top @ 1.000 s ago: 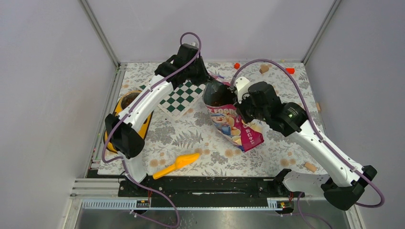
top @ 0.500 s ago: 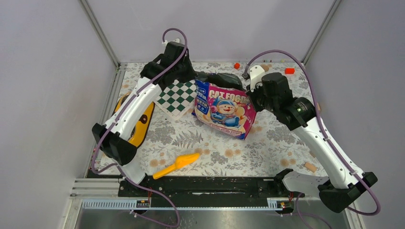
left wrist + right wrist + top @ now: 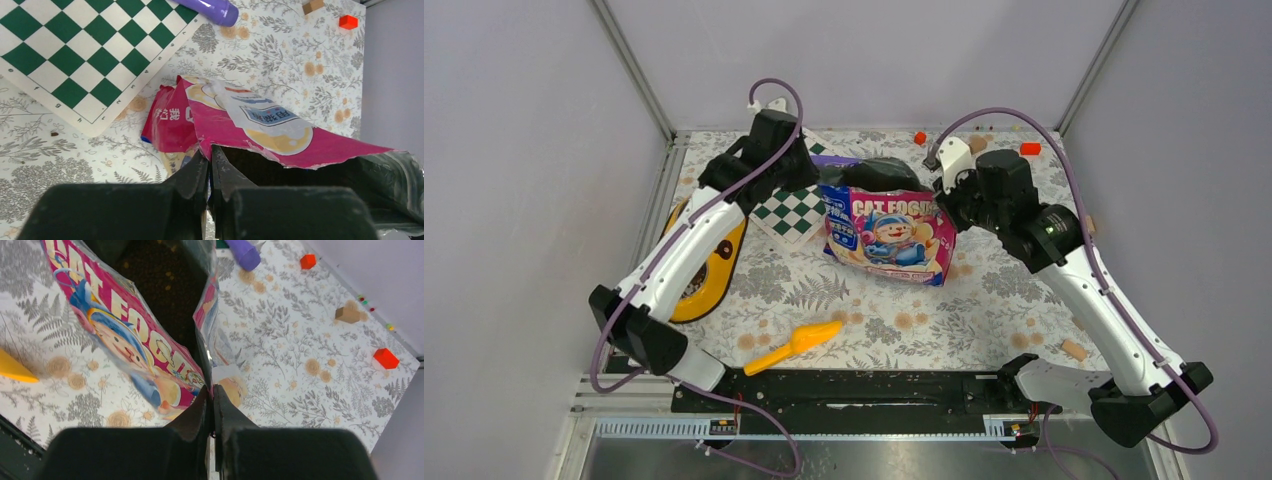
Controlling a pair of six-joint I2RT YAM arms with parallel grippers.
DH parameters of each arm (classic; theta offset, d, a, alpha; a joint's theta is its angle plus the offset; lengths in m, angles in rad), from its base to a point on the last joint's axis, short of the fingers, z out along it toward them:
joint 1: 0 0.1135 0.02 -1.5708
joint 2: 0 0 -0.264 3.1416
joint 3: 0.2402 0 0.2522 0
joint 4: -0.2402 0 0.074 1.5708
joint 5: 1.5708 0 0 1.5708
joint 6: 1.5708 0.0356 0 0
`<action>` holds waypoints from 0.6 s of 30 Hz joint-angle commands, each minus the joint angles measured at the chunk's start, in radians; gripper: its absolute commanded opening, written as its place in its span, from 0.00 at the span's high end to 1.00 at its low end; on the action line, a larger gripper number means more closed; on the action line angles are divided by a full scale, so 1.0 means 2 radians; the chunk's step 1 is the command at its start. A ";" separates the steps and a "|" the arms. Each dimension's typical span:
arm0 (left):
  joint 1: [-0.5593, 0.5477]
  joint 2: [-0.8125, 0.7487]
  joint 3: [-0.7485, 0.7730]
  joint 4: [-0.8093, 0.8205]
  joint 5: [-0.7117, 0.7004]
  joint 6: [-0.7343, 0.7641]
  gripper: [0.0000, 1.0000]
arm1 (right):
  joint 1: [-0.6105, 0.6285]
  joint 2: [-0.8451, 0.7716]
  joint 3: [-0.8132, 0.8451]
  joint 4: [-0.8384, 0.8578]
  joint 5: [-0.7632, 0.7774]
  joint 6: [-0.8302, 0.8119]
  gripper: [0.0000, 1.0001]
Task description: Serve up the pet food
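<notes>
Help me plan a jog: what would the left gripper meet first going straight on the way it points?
The pet food bag: the left gripper is shut on its torn rim, so more bag lies straight ahead; depth beyond is unclear.

Glossy pink-and-blue pet food bag (image 3: 889,228), upright on the table (image 3: 984,320), torn top open, dark-brown kibble (image 3: 150,270) inside

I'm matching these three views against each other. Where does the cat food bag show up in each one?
Top external: cat food bag, centre of the picture, front face showing.
Left wrist: lower right, torn open edge nearest the camera.
Right wrist: upper left, mouth open onto kibble.
Shared landmark: the red block past the bag's mouth.
</notes>
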 commanded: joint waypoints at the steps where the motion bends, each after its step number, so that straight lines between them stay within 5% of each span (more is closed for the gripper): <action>1: 0.034 -0.087 -0.051 0.173 -0.026 0.050 0.86 | -0.023 -0.060 0.000 0.099 -0.012 -0.025 1.00; 3: 0.035 -0.098 -0.072 0.196 0.001 0.068 0.64 | -0.022 -0.057 -0.005 0.070 -0.045 -0.005 0.94; 7: 0.039 -0.113 -0.097 0.244 0.058 0.141 0.36 | -0.023 -0.036 -0.005 0.023 -0.069 0.030 0.56; 11: 0.049 -0.126 -0.119 0.272 0.198 0.304 0.34 | -0.023 -0.017 0.012 -0.009 -0.088 0.033 0.27; 18: 0.064 -0.105 -0.088 0.155 0.359 0.534 0.31 | -0.023 0.049 0.078 -0.101 -0.136 -0.017 0.21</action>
